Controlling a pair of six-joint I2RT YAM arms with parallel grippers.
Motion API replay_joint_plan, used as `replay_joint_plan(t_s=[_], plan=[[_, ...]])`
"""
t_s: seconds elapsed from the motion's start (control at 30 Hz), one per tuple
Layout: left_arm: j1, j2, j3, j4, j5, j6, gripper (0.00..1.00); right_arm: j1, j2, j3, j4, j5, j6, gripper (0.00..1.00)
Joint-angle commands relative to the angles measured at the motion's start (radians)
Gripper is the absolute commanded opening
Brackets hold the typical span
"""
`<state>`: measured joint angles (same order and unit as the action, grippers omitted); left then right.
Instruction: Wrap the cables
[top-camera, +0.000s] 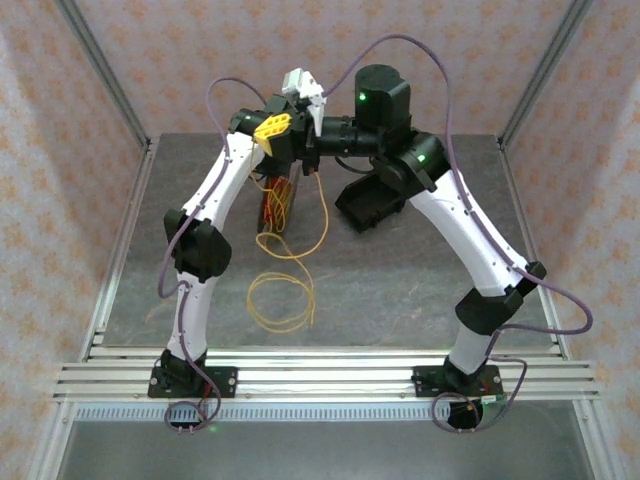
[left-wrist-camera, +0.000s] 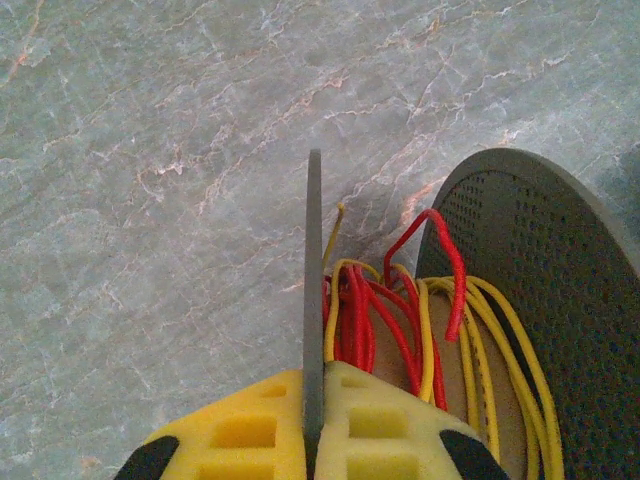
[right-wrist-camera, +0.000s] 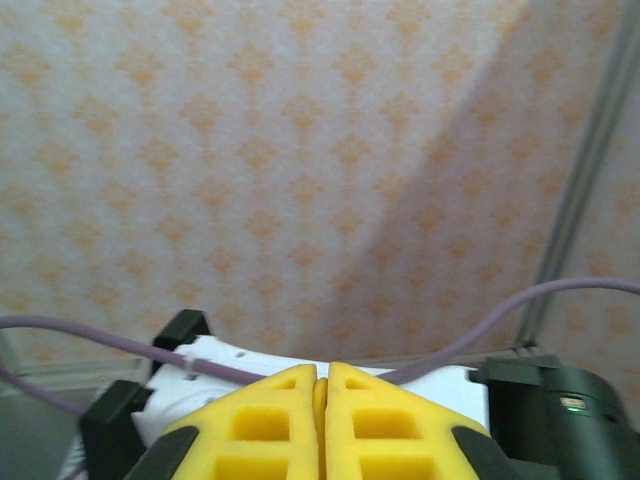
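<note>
Left end effector (left-wrist-camera: 313, 385), yellow blocky fingers, is pressed shut on the edge of a thin grey flat plate (left-wrist-camera: 314, 250) that sticks out straight ahead of it. Thin yellow and red flexible cables (left-wrist-camera: 350, 320) are bunched just to the right of those fingers, between the plate and a dark grey perforated disc (left-wrist-camera: 540, 280); looks like a reel to me. Below the end effector a loose yellow tail (top-camera: 282, 300) hangs down and lies in slack loops on the grey marbled counter (left-wrist-camera: 150, 150). Right end effector (right-wrist-camera: 322, 372), same yellow fingers, is pressed together; can't tell whether a strand is pinched. Risks: an edge grip on a thin plate can pivot or slip if the tail gets pulled. One red loop stands proud of the bundle and could hop over the plate. Slack loops may knot or snag when drawn in. Both wrists sit close together, so a swing could clip the other arm or catch a purple-grey arm cable (right-wrist-camera: 100, 336).
</note>
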<state>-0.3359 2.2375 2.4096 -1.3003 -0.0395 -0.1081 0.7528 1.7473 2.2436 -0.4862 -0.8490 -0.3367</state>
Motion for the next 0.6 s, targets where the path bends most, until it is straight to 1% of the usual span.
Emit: replay_joint_plan(t_s=[0.0, 0.07, 0.3, 0.4, 0.5, 0.57], plan=[[-0.002, -0.091, -0.097, 0.085, -0.036, 0.009, 0.0, -0.043, -0.066, 0.023, 0.042, 0.172, -0.046, 0.0], [-0.001, -0.137, -0.172, 0.141, -0.035, 0.027, 0.0, -0.085, -0.084, 0.028, 0.036, 0.215, -0.046, 0.0], [-0.002, -0.236, -0.281, 0.229, 0.002, 0.092, 0.0, -0.274, -0.097, 0.036, -0.007, 0.32, -0.007, 0.0], [-0.002, -0.287, -0.343, 0.277, 0.041, 0.129, 0.0, -0.352, -0.087, 0.039, -0.015, 0.315, 0.03, 0.0], [-0.003, -0.323, -0.392, 0.298, 0.081, 0.171, 0.0, -0.415, -0.055, 0.078, -0.05, 0.31, 0.061, 0.0], [-0.005, -0.376, -0.421, 0.294, 0.109, 0.205, 0.0, -0.449, -0.03, 0.108, -0.076, 0.313, 0.068, 0.0]])
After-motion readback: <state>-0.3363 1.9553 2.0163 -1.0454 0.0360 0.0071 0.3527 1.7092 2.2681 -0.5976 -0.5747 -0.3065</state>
